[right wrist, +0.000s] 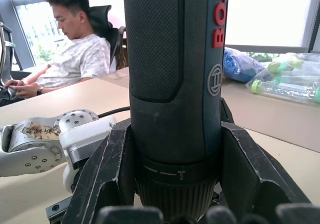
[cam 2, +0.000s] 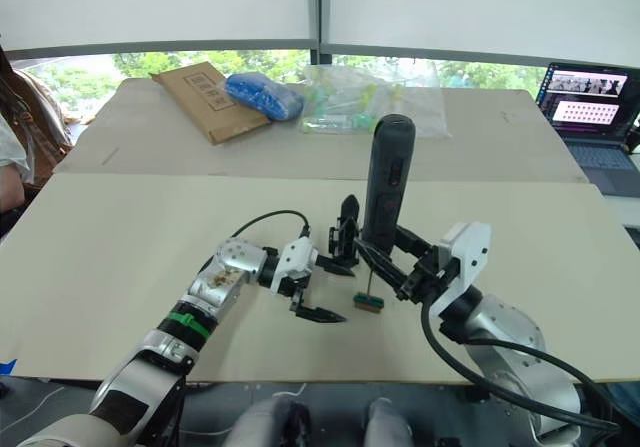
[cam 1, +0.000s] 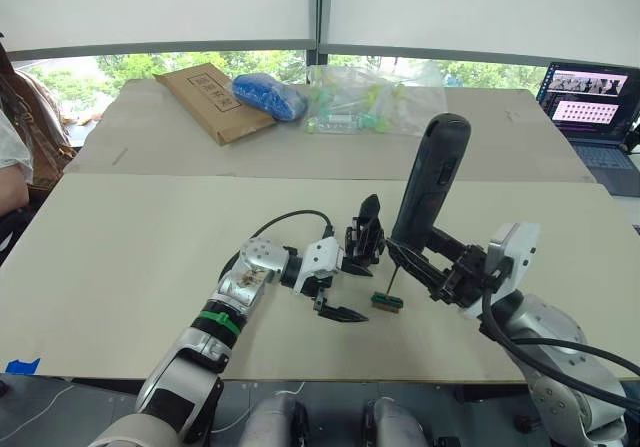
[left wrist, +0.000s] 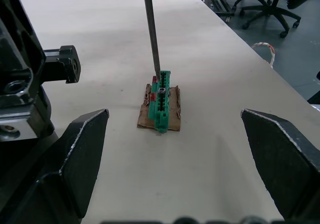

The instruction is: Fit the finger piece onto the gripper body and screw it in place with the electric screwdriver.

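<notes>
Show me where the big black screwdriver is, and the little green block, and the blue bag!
electric screwdriver (cam 1: pixel 432 172): left eye view, middle of its black body.
green block (left wrist: pixel 161 101): left wrist view, its green top edge.
blue bag (cam 1: pixel 269 95): left eye view, middle of the bag.

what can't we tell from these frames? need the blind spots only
- Screwdriver bit tip on the small green block: left wrist view shows the bit reaching it, but not whether it sits on a screw; too small.
- Electric screwdriver: its lower end is hidden behind the right gripper's fingers in the right wrist view.
- Gripper body: head views too small to tell if the finger piece is fitted.
</notes>
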`<state>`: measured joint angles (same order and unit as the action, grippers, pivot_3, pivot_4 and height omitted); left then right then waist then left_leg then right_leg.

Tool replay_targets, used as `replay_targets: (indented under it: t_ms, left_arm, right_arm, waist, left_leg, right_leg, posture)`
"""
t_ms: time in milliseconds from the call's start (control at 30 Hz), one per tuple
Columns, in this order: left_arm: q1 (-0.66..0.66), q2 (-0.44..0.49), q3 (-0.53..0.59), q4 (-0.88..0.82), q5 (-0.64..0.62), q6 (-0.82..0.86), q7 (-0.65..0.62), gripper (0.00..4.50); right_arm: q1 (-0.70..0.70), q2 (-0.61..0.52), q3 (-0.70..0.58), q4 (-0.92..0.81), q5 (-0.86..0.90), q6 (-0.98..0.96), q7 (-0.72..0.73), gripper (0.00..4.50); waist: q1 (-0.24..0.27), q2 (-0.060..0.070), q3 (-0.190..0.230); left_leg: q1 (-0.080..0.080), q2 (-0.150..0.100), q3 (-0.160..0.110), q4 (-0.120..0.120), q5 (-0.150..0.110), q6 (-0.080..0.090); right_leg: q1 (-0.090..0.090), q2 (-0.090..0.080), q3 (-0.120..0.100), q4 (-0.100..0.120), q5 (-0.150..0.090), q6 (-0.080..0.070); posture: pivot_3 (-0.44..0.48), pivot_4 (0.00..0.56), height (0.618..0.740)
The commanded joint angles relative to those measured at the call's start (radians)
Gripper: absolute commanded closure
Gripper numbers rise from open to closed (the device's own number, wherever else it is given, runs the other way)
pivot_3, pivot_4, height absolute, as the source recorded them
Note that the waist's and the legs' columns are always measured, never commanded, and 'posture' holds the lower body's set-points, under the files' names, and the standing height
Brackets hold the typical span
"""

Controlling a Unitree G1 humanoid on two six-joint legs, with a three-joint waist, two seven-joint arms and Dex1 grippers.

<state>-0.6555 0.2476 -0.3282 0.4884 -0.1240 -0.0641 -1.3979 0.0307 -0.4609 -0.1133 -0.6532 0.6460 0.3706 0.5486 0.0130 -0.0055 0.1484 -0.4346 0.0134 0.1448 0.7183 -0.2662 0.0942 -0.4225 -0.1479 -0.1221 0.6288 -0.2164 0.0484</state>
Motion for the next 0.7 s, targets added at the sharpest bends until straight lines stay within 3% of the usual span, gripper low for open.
replay_targets:
  t_ms: [33, 700]
  left_arm:
    - [-0.009, -0.005, 0.004, -0.022, -0.012, -0.015, 0.003, 0.0]
    - [-0.015, -0.006, 0.006, -0.015, -0.013, -0.019, 0.009, 0.0]
  right_arm:
    - [0.003, 0.002, -0.01, -0.047, 0.002, -0.033, 0.007, 2.61]
    - [0.037, -0.002, -0.021, -0.043, 0.005, -0.027, 0.039, 2.61]
  waist:
    - [0.0, 0.0, 0.0]
    - [0.0, 0.0, 0.0]
  left_leg:
    - [0.0, 0.0, 0.0, 0.0, 0.0, 0.0]
    - [0.0, 0.0, 0.0, 0.0, 0.0, 0.0]
  right_leg:
    - [0.0, 0.0, 0.0, 0.0, 0.0, 0.0]
    - [0.0, 0.0, 0.0, 0.0, 0.0, 0.0]
  posture:
    - [0.0, 0.15, 0.732]
    - [0.0, 0.15, 0.732]
